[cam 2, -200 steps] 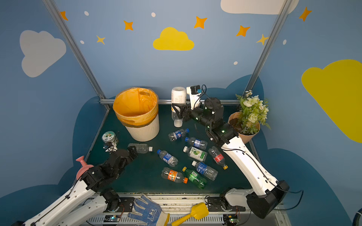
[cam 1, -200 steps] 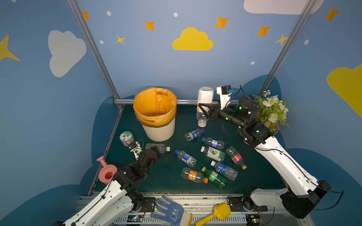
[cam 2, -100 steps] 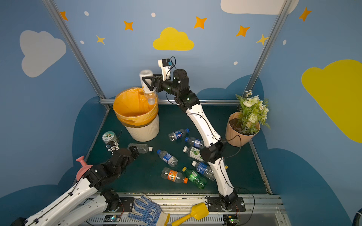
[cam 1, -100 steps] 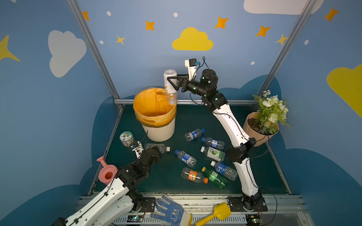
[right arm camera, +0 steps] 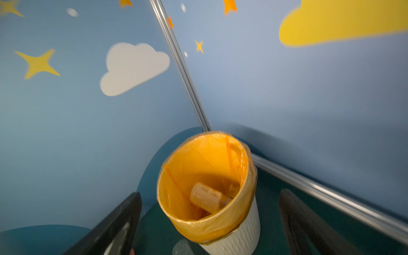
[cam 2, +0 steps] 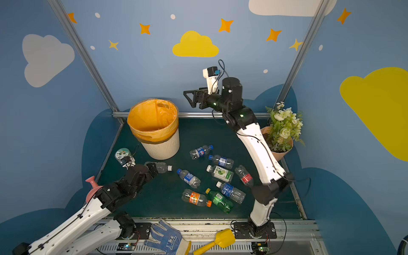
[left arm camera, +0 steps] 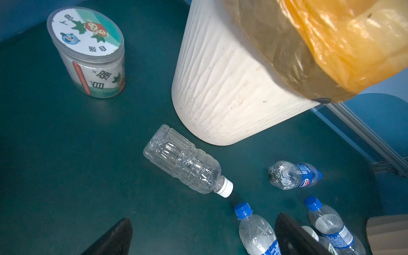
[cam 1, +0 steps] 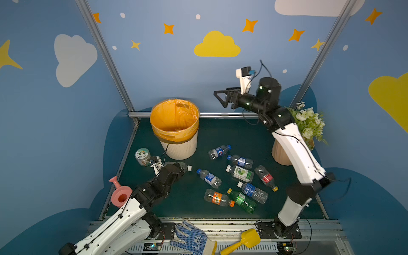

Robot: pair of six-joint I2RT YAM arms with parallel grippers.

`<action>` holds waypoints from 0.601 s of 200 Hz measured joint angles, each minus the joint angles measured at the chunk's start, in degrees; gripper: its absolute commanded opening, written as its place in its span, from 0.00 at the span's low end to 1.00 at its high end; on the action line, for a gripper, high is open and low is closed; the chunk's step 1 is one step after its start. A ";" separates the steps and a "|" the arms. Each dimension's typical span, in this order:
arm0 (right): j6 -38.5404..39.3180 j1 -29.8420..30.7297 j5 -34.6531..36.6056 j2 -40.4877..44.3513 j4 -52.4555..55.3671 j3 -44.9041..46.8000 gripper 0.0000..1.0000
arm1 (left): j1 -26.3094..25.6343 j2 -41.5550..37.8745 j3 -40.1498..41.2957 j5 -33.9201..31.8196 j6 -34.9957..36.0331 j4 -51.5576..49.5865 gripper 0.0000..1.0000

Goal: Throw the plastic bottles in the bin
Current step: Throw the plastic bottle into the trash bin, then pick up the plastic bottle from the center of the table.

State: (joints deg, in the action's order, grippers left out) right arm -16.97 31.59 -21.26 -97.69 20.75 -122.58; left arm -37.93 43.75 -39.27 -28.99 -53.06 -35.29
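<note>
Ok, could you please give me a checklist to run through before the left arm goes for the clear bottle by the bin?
1. Left gripper open: ok.
2. Clear white-capped bottle between its fingers: not ok, it lies ahead of them.
3. That bottle free of the bin wall: cannot tell, its base lies very close.
4. Jar apart from the bottle: ok.
5. Right gripper open, empty, high beside the bin: ok.
6. Mat cleared of bottles: not ok, nine lie there; one labelled bottle shows inside the bin.
</note>
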 measured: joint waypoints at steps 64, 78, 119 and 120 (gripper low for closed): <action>8.04 -2.54 8.11 26.14 -5.95 35.65 0.97 | -8.28 5.97 -4.44 -3.10 4.74 3.89 1.00; 8.02 -4.59 10.05 27.28 -5.42 43.06 0.97 | -10.71 8.13 -5.70 -3.91 6.69 5.07 1.00; 6.43 -11.52 15.19 34.91 -2.47 59.28 0.97 | -16.37 15.82 -10.49 -5.55 14.47 9.03 1.00; 6.40 -11.63 15.28 35.10 -2.40 59.47 0.97 | -16.57 16.13 -10.64 -5.53 14.82 9.22 1.00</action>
State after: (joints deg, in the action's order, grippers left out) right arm -10.57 19.97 -5.98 -62.59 18.35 -63.11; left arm -54.50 59.88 -49.91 -34.52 -38.24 -26.06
